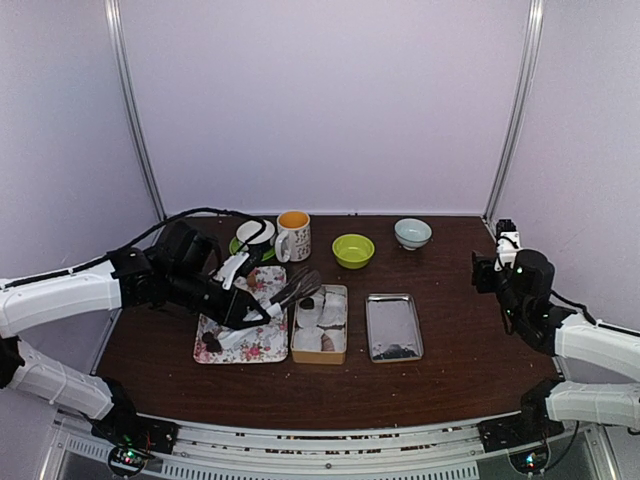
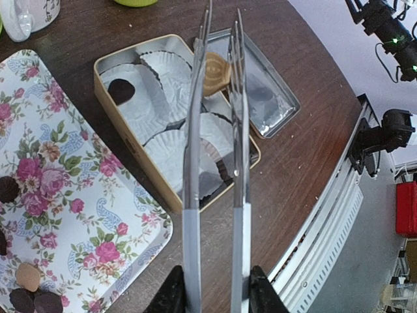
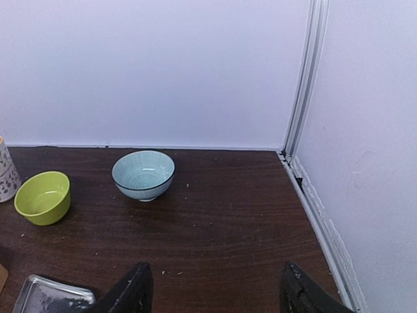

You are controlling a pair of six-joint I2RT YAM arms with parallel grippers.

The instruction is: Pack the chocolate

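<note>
Chocolate [image 2: 215, 72], one light-brown piece, pinched between the tips of the silver tongs [image 2: 193, 163], raised over the tin [image 2: 142, 155]. Legible only from the left wrist; too small to make out from above. Tong handles clamped by the left gripper [image 2: 217, 297], arms drawn close on the piece. Over at the right edge of the table [image 1: 450, 390], the right gripper [image 3: 215, 290] part open, nothing between its fingers. From that wrist the edge of the mug, the green bowl [image 3: 42, 197], the blue bowl [image 3: 143, 175] and a corner of the silver tray [image 3: 52, 297]. Whole mug [image 1: 293, 236] only from above.

Counted:
- One piece in the tongs.
- One dark piece in a paper cup [image 2: 140, 104] at the tin's far-left corner.
- Five more on the floral tray [image 2: 85, 195] from the left wrist: two dark at the left edge, one tan and two dark at the near corner.
- Two bowls, one mug, one tin, two trays, one pair of tongs.
</note>
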